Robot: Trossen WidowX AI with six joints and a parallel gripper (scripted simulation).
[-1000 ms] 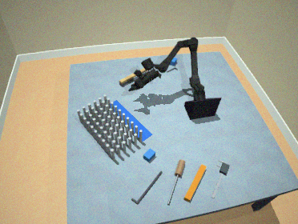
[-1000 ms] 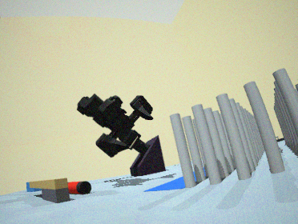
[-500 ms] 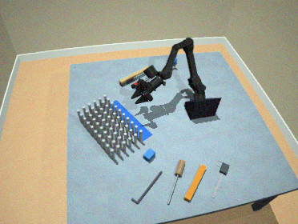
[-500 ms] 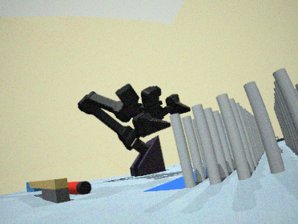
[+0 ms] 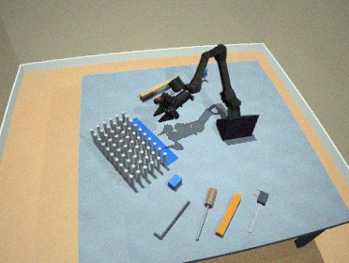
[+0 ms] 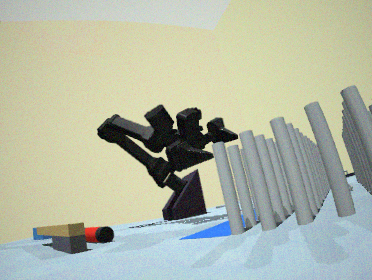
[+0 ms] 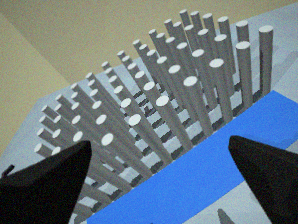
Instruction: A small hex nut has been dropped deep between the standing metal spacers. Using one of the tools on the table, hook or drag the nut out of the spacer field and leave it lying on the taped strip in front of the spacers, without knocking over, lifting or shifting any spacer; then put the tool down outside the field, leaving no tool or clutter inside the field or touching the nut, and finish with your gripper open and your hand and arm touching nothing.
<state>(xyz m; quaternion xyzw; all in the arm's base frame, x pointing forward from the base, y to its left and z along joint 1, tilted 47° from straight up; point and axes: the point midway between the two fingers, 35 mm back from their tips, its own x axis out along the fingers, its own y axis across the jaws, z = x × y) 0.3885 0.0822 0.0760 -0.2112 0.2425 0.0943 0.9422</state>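
Note:
Upright grey metal spacers (image 5: 165, 160) (image 6: 327, 160) (image 7: 266, 60) stand in close rows. The blue taped strip (image 5: 171, 158) (image 6: 212, 231) (image 7: 165, 190) runs along their front. No nut can be made out on the strip or between the spacers. My gripper (image 5: 157, 118) (image 6: 225, 146) (image 7: 161, 145) is open and empty, in the air near the strip's far end. A dark L-shaped rod (image 5: 175, 218), a brown-handled screwdriver (image 5: 212, 197) and a thin rod with a dark block-like end (image 5: 263, 197) lie at the front. A red-handled tool (image 5: 159, 99) (image 6: 95, 235) is mostly hidden behind my gripper in the top view.
An orange bar (image 5: 229, 215) lies among the front tools. A blue block (image 5: 174, 182) sits near the spacers' near corner. A tan bar (image 5: 150, 92) (image 6: 62, 230) lies beyond my gripper. Another blue block (image 5: 204, 71) is partly hidden behind the arm.

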